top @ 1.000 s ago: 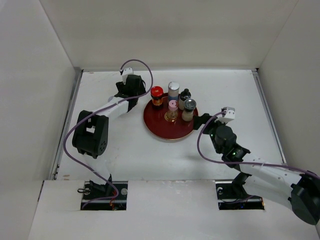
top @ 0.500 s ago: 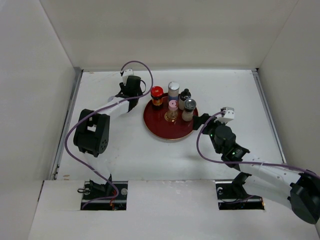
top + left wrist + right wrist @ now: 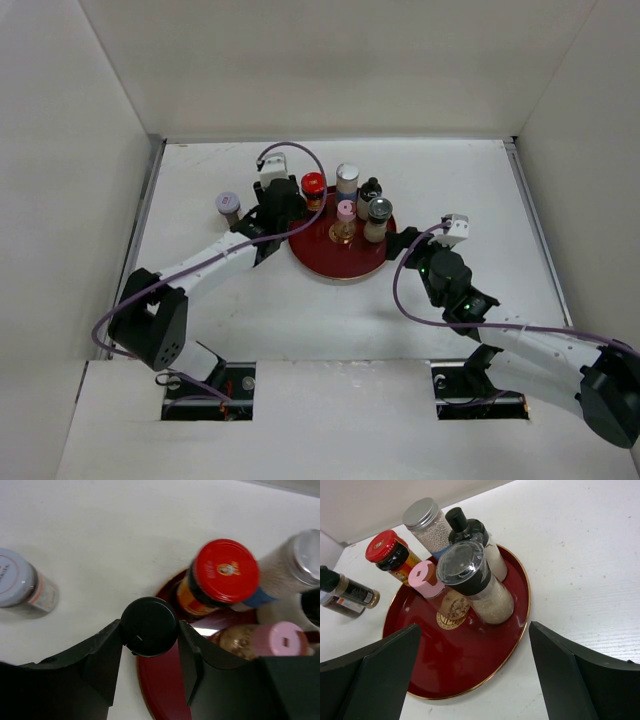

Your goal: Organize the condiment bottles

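My left gripper [image 3: 150, 630] is shut on a black-capped dark bottle [image 3: 149, 626] over the left rim of the round dark-red tray [image 3: 160, 690]. In the top view the left gripper [image 3: 280, 208] is at that rim. On the tray stand the red-capped jar [image 3: 313, 185], silver-lidded jar [image 3: 347, 178], thin dark bottle [image 3: 370, 190], pink-capped bottle [image 3: 345, 212] and black-topped grinder [image 3: 379, 212]. A grey-capped shaker [image 3: 228, 207] stands on the table to the tray's left. My right gripper [image 3: 475, 675] is open at the tray's right edge [image 3: 520, 625], holding nothing.
White walls enclose the table on the left, back and right. The left arm's purple cable [image 3: 300, 155] loops above the tray's back-left bottles. The right arm [image 3: 450, 280] lies along the table to the tray's right.
The left gripper shut on the black-capped bottle and carried it right to the tray's left rim. The grey-capped shaker now shows on the table. The right arm has not moved.
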`<act>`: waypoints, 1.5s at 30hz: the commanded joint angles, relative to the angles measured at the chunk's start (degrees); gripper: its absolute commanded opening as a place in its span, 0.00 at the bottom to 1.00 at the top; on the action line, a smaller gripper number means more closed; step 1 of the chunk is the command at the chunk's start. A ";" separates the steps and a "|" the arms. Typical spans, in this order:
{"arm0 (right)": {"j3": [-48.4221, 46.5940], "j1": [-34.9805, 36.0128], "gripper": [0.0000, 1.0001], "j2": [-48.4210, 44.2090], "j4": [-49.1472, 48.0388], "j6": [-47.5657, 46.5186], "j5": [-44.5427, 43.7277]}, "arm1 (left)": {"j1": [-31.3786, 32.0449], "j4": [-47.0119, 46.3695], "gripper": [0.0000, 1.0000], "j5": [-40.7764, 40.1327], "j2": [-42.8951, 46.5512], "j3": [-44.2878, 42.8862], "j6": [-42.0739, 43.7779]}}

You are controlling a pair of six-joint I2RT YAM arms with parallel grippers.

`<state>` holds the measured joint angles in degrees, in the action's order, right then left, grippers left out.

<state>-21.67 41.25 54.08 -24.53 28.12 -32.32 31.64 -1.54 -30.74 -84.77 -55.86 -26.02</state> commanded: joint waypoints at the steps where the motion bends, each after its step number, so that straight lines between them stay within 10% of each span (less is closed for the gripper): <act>1: -1.80 0.10 0.96 -0.47 -2.80 0.01 0.59 | 4.08 -3.12 0.28 -1.08 1.46 0.14 -0.70; 15: -1.88 0.10 0.97 -0.47 -2.80 0.01 0.59 | 7.87 -7.95 0.29 0.07 -8.56 -2.42 -1.23; 27: -1.97 0.10 1.00 -0.47 -2.71 -0.17 0.59 | 8.04 -8.57 0.73 -1.51 -5.94 0.22 -1.84; 34: -1.88 0.10 1.00 -0.82 -2.71 -0.26 0.59 | 7.25 -9.09 0.79 -5.11 3.19 4.34 -1.32; 45: -2.06 0.10 1.00 -0.03 -2.97 -0.17 0.59 | -11.71 -5.14 0.83 -5.48 7.35 9.98 -3.42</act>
<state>-21.69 41.25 54.04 -24.53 28.12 -32.32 23.83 -6.74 -35.88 -77.71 -46.13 -27.94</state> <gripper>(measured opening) 0.998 0.825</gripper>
